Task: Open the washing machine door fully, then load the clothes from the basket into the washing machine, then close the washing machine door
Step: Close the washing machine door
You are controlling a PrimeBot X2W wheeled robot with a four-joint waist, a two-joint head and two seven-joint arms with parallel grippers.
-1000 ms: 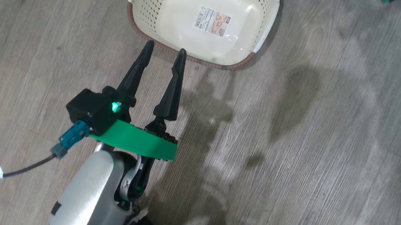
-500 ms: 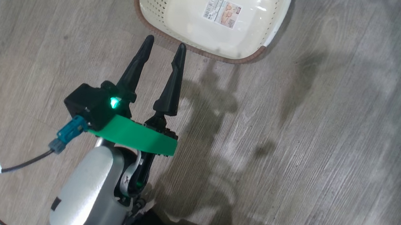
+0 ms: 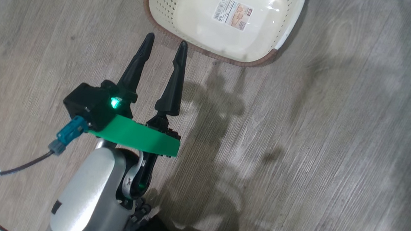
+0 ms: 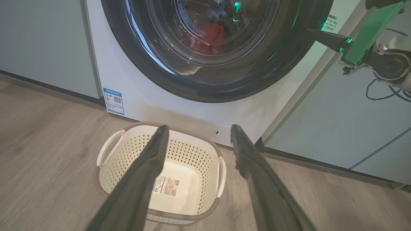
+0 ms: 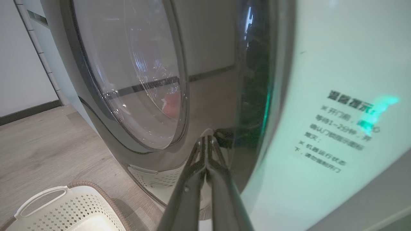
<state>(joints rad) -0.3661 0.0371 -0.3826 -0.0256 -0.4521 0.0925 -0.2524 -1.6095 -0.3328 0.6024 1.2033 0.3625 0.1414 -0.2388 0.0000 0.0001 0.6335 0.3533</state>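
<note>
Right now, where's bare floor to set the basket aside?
Open wood floor right of the basket and left gripper; also left of the basket, before the teal cabinet. Tight between basket and washing machine.

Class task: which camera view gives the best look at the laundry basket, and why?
The left wrist view: the whole basket shows, both handles, label and empty bottom, though a finger of the left end effector crosses it. The head view crops one end; the right wrist view catches one corner.
</note>
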